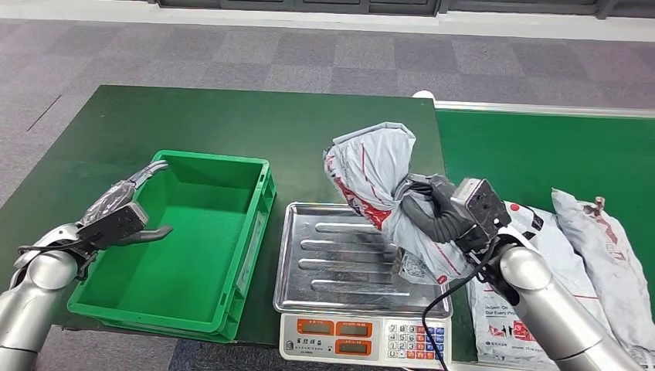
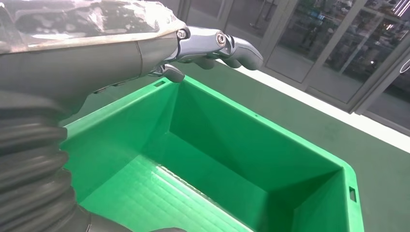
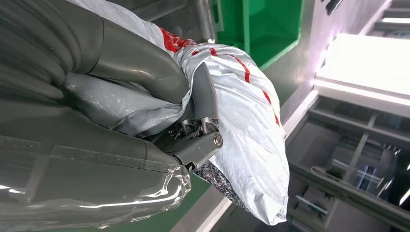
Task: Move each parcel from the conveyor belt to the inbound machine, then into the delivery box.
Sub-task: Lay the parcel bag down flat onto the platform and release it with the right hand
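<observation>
Grey plastic parcel (image 1: 369, 174), marked with red print, is clamped in the fingers (image 1: 421, 202) of the right hand (image 1: 440, 210), which wrap its crumpled middle. It hangs tilted over the right edge of the steel scale tray (image 1: 340, 255); whether it touches the tray cannot be told. Left hand (image 1: 116, 216) holds nothing, its fingers (image 1: 148, 171) spread apart above the left wall of the green bin (image 1: 232, 166). Two more parcels (image 1: 602, 247) lie on the green tabletop (image 1: 533, 147), to the right of the right hand.
</observation>
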### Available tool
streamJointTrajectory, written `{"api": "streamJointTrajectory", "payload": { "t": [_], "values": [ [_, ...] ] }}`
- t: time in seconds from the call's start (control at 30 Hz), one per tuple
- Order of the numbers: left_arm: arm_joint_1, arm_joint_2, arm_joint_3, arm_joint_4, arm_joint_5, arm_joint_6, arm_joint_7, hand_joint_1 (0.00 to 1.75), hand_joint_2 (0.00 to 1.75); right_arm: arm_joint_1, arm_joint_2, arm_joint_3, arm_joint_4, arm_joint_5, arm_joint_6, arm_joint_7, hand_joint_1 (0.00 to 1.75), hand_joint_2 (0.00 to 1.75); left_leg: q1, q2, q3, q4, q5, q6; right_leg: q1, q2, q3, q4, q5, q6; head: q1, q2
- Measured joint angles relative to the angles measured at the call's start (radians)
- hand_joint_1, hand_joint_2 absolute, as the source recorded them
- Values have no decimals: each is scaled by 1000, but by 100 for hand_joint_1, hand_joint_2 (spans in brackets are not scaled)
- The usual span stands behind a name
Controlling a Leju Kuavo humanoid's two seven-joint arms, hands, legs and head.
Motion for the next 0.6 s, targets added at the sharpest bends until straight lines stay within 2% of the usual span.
{"api": "streamJointTrajectory", "payload": {
  "t": [0.27,0.47,0.6],
  "values": [
    [-45,-15,-7,29,3,-5,2,0,175,-74,70,50,40,4,4,26,175,175,0,0,0,0,0,0,0,1,0,0,0,0,0,0],
    [-32,-28,-7,23,6,3,6,0,175,-122,125,73,76,-1,9,47,175,175,0,0,0,0,0,0,0,0,0,0,0,0,0,0],
    [-21,-36,-7,18,6,6,8,0,175,-143,143,81,89,-5,13,51,175,175,0,0,0,0,0,0,0,0,0,0,0,0,0,0]
  ]
}}
